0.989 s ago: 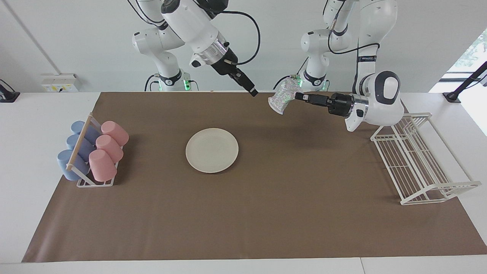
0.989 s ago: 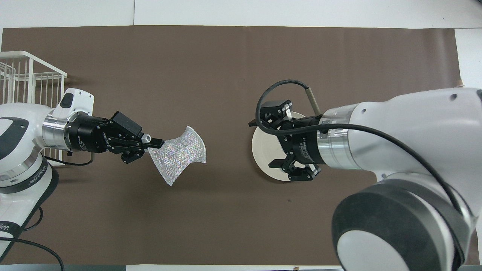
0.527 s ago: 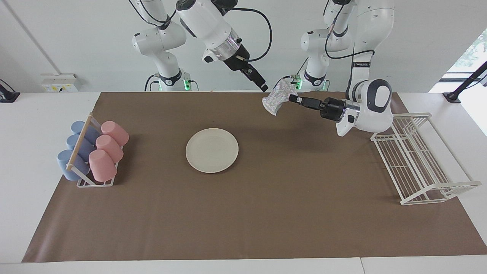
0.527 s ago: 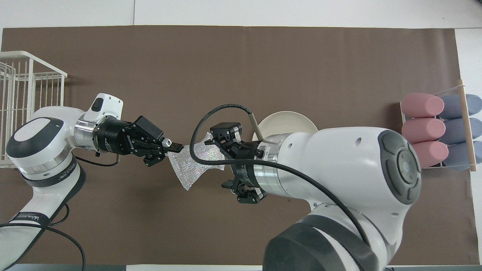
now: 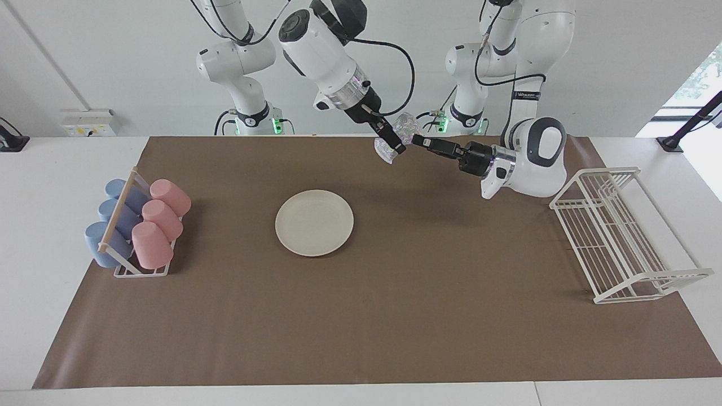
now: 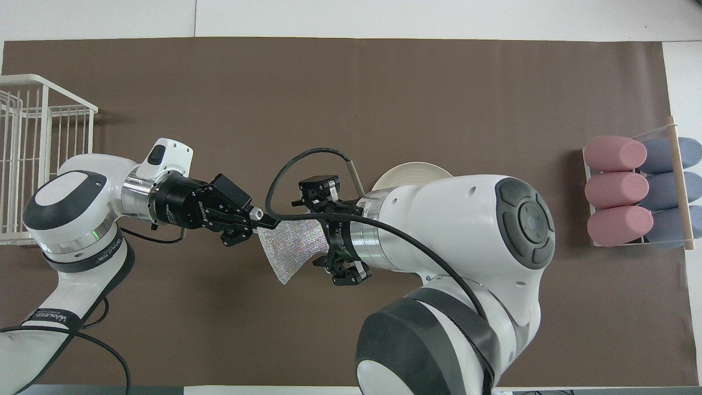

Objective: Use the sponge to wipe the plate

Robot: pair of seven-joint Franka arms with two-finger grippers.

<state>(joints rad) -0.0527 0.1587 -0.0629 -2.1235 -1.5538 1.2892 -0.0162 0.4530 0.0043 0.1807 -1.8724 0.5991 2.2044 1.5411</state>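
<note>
1. The left gripper [image 6: 269, 221] pinches one edge of the sponge [image 6: 290, 249], held in the air.
2. The right gripper [image 6: 329, 233], fingers spread, straddles the sponge's other edge.
3. The plate [image 5: 314, 222] lies mid-mat, untouched.

The brown-covered worktop [image 5: 395, 316] lies open around the plate [image 5: 314, 222], which sits flat and alone at the middle, free to approach from above and from every side. A rack of pink and blue cups [image 5: 138, 225] closes off the right arm's end; a white wire rack [image 5: 617, 237] closes off the left arm's end. Near the robots, the left pincer [image 5: 415, 139] and right pincer [image 5: 397, 148] meet at the raised sponge [image 5: 395, 138], crowding the air there.
</note>
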